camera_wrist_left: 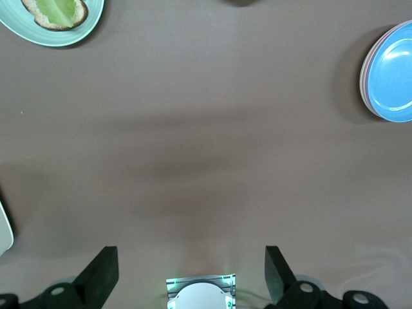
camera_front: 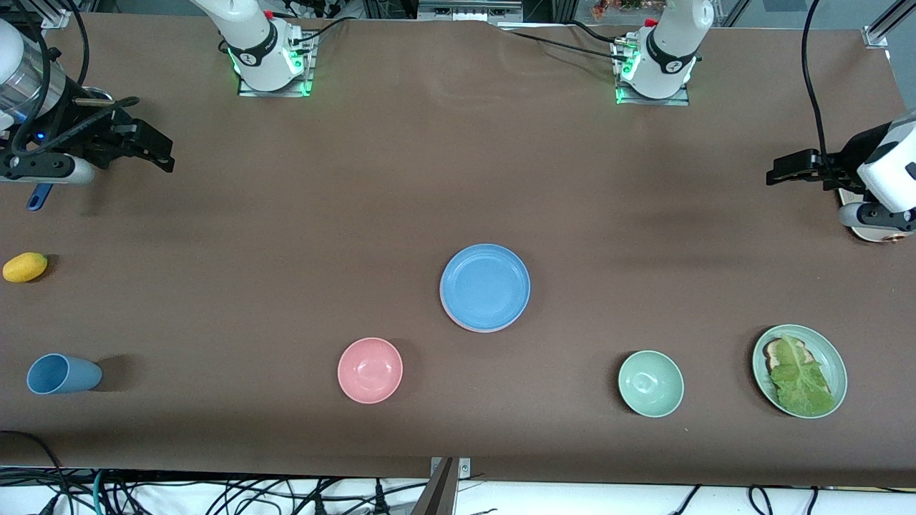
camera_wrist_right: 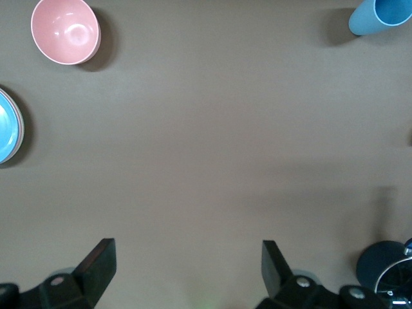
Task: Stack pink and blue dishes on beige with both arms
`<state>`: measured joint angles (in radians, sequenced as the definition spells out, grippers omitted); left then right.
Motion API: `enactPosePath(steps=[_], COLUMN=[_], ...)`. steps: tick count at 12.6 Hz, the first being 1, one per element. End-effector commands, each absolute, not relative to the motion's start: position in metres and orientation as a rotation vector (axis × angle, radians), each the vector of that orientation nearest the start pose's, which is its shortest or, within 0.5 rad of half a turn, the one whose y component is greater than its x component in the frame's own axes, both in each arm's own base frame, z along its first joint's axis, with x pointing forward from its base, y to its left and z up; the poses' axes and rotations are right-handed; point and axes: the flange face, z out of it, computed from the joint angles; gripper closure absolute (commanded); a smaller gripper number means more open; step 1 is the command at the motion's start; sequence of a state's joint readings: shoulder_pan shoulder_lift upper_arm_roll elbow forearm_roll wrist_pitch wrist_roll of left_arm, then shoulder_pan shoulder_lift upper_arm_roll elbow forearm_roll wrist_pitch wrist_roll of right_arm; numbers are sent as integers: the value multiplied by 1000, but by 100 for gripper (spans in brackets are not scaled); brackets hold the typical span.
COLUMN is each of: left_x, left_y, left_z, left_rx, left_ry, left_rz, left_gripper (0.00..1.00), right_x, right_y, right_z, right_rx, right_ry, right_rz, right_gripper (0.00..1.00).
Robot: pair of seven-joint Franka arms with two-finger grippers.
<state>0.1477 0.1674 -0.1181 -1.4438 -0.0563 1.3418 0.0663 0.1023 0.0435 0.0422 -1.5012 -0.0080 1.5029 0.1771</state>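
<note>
The sky-blue plate (camera_front: 485, 286) lies on top of a stack in the middle of the table. Under it only a thin edge of the salmon-pink plate (camera_front: 466, 326) shows. The beige plate is hidden under them. In the left wrist view the blue plate (camera_wrist_left: 393, 72) shows with the pink rim (camera_wrist_left: 362, 80) below it. The right wrist view catches the blue plate (camera_wrist_right: 5, 125) at its border. My left gripper (camera_front: 776, 172) (camera_wrist_left: 191, 257) hangs open and empty over the left arm's end of the table. My right gripper (camera_front: 161, 154) (camera_wrist_right: 188, 254) is open and empty over the right arm's end.
A pink bowl (camera_front: 370, 370) (camera_wrist_right: 65, 31) and a mint-green bowl (camera_front: 650, 383) stand nearer the front camera than the stack. A green plate (camera_front: 758, 365) (camera_wrist_left: 87, 29) holds bread and lettuce. A blue cup (camera_front: 63, 374) (camera_wrist_right: 380, 16) lies on its side, with a yellow fruit (camera_front: 25, 267) farther back.
</note>
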Motion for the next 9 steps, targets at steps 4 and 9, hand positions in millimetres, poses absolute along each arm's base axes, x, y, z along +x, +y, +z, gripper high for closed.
enactPosePath(steps=[4, 9], left_x=[577, 578], left_y=[18, 19], left_z=[575, 574], left_rx=[-3209, -3208], left_ry=[93, 92], left_rz=[418, 420], left_gripper=[0, 0], right_x=[551, 551], right_y=[77, 77], right_z=[632, 632], right_rx=[-3161, -3161], right_ry=[65, 74], right_rz=[68, 66], right_gripper=[0, 0])
